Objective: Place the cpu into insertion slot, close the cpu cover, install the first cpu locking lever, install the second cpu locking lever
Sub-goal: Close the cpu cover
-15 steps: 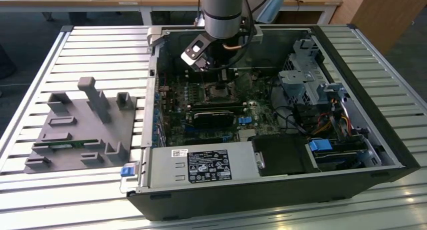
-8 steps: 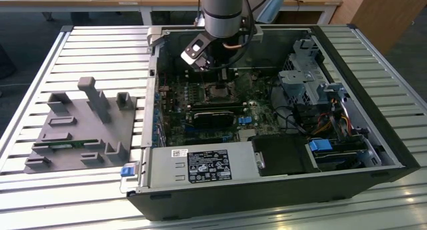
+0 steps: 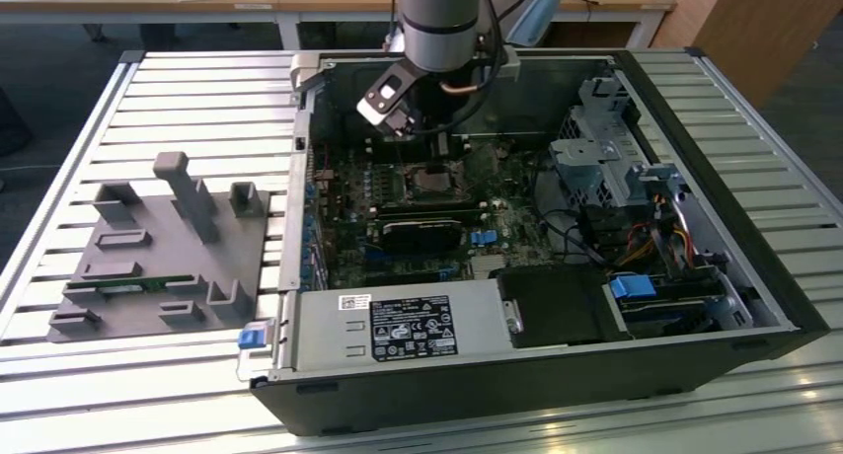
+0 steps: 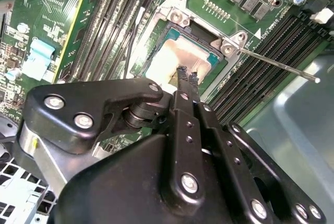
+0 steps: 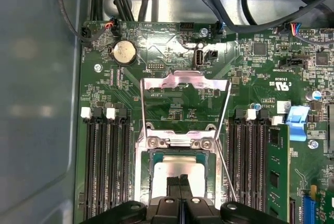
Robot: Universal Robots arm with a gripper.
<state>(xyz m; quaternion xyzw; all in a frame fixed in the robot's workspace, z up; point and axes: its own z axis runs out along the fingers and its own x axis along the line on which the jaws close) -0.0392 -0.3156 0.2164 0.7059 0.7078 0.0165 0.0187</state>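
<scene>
The black claw is closed, its two fingers pressed flat together with nothing visible between them. In both wrist views its tips sit right over the cpu, either touching its top or just above it; which cannot be told. The cpu lies flat in its square socket, its pale metal top showing bright and a thin green edge showing along one side.

In the first wrist view, the cpu cover stands open, tilted up from its hinge at the edge of the socket, with green board visible through its square window. A thin metal lever sticks up unlatched beside the socket. Rows of black memory slots run on both sides of the socket, and a round coin battery sits beyond the cover.

In the exterior view, the silver arm reaches down into an open computer case lying on a slatted metal worktop. A grey holder block rests on the worktop at the exterior view's left.
</scene>
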